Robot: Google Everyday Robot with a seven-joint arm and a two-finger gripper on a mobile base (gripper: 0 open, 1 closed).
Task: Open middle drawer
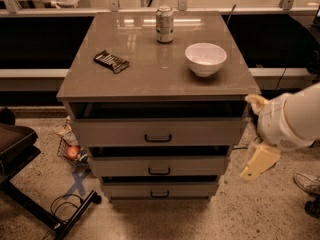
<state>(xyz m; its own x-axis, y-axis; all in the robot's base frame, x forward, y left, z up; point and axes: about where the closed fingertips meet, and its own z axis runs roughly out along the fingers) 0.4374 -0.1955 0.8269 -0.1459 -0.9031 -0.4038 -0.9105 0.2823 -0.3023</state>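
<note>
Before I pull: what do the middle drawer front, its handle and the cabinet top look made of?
Middle drawer: flat grey-beige front, matte, likely painted metal or laminate; cannot tell which. Handle: small dark bar, perhaps metal or plastic. Cabinet top: smooth, glossy slab reflecting lights, laminate-like. The gripper hangs right of the middle drawer, apart from the handle.

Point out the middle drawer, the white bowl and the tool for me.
middle drawer (159,165), camera view, the middle of its flat front.
white bowl (205,54), camera view, its inner hollow.
tool (259,160), camera view, its pale body, right of the cabinet (150,71), level with the middle drawer.
</note>
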